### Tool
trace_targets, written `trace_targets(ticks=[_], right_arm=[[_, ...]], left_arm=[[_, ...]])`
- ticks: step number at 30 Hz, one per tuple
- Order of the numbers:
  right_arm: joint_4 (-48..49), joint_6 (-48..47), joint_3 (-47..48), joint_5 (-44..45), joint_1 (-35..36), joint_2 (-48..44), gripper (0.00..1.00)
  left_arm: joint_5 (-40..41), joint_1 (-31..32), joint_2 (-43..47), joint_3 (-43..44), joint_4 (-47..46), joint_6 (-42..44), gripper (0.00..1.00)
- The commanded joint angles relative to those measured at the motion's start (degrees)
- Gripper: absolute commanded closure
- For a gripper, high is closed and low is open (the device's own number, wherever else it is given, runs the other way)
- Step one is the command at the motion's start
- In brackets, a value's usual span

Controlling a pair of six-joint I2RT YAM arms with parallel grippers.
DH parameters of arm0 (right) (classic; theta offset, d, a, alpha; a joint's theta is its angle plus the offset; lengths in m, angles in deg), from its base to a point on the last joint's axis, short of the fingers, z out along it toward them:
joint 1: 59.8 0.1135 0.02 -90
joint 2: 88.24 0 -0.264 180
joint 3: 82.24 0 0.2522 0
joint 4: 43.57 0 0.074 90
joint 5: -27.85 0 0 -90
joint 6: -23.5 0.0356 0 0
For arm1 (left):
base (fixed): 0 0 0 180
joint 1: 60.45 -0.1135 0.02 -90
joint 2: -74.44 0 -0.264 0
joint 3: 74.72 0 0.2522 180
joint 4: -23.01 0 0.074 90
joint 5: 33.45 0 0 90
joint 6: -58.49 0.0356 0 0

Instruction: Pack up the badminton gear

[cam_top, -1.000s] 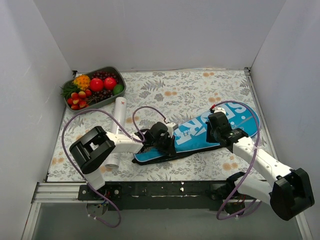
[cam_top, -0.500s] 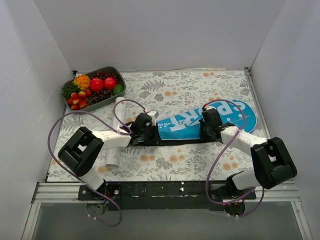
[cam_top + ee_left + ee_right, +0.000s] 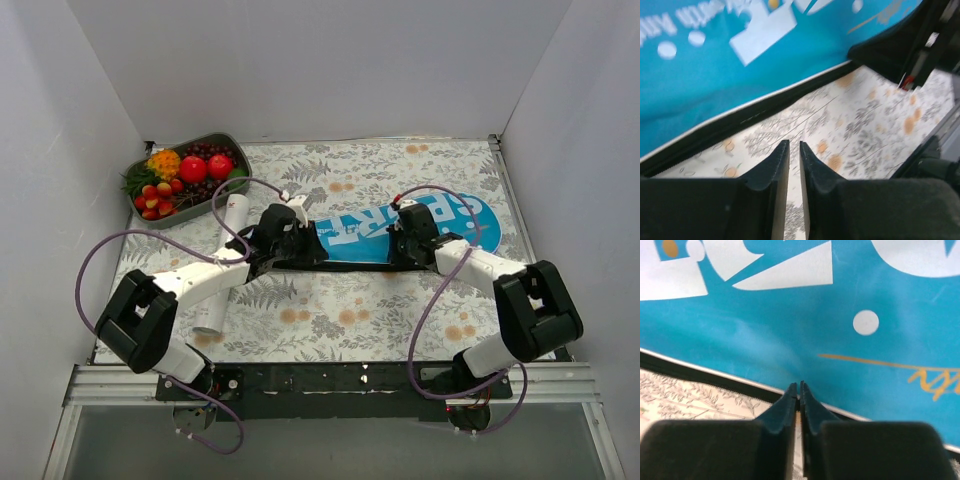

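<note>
The blue "SPORT" bag (image 3: 430,222) lies across the middle of the flowered cloth, with its black edge along the near side. My left gripper (image 3: 316,252) sits at the bag's narrow left end. In the left wrist view it (image 3: 794,145) is slightly open with nothing between the fingers, over the cloth beside the bag (image 3: 715,60). My right gripper (image 3: 403,248) is at the bag's near edge. In the right wrist view it (image 3: 800,385) is shut on the piped edge of the bag (image 3: 790,330). The white shuttlecock tube (image 3: 210,308) lies left of the bag, under my left arm. The rackets are out of view.
A grey tray (image 3: 213,137) of colourful fruit stands at the back left corner. White walls close the table on three sides. Purple cables loop over both arms. The black rail runs along the near edge.
The bag has slid away from me and to the left and turned more level. Both grippers moved with it, and the right arm folded in.
</note>
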Motion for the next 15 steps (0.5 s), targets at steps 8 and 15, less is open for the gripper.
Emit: trace_targets(ticks=[8, 15], right_arm=[[-20.55, 0.68, 5.80, 10.87, -1.52, -16.42, 0.51], [-24.63, 4.55, 3.88, 15.89, -10.02, -20.99, 0.49]], left_arm=[[-3.52, 0.04, -15.67, 20.11, -1.07, 2.72, 0.76], [-6.60, 0.03, -24.38, 24.16, -4.67, 1.31, 0.76]])
